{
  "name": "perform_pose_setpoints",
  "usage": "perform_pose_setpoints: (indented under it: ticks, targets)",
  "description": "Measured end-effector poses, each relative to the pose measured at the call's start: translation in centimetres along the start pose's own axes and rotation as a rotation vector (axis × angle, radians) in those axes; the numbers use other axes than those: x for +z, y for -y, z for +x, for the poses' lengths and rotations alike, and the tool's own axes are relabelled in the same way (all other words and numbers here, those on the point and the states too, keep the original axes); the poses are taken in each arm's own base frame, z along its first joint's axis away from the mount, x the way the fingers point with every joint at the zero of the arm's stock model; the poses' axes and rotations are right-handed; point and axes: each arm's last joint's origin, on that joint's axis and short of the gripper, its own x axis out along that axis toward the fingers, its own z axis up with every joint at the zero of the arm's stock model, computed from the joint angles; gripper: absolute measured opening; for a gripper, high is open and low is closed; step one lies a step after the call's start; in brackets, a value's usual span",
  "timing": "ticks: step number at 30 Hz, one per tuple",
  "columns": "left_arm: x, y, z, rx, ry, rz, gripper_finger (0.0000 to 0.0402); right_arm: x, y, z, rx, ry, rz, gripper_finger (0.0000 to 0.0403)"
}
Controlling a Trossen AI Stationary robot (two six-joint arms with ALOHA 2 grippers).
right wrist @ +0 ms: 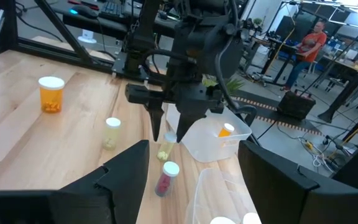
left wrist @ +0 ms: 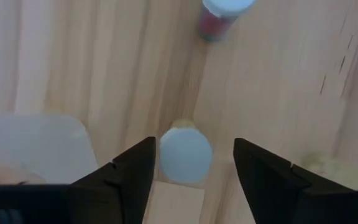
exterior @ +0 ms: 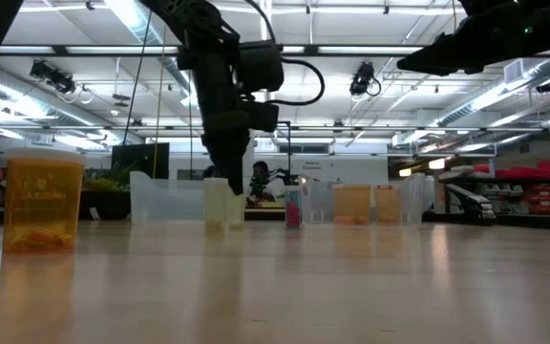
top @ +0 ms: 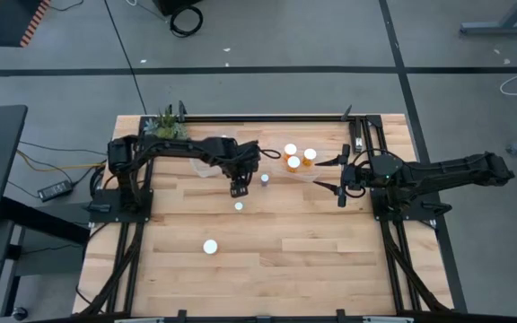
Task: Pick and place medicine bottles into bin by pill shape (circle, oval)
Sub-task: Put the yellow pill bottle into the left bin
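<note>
Your left claw (left wrist: 192,180) hangs open around a slim white-capped bottle (left wrist: 186,155) on the tabletop (left wrist: 278,93), while your right claw (top: 340,176) waits open nearby

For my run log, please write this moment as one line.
left gripper: open, lowered around slim pale bottle | right gripper: open, waiting beside orange bottles | step: grasp not yet closed

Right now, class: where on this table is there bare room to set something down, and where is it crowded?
Bare wood runs along the near edge of the table, right of a lone bottle. It is crowded between the left gripper, straddling a pale bottle, and the right gripper, with the orange bottles.
</note>
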Motion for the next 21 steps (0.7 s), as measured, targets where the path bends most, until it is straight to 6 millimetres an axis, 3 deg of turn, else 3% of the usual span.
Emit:
perform_pose_setpoints:
  ticks: [21]
  targets:
    - [-0.07, -0.02, 0.38, 0.002, 0.029, 0.013, 0.0122, 0.0, 0.0, 0.0, 0.0, 0.0, 0.001, 0.0254]
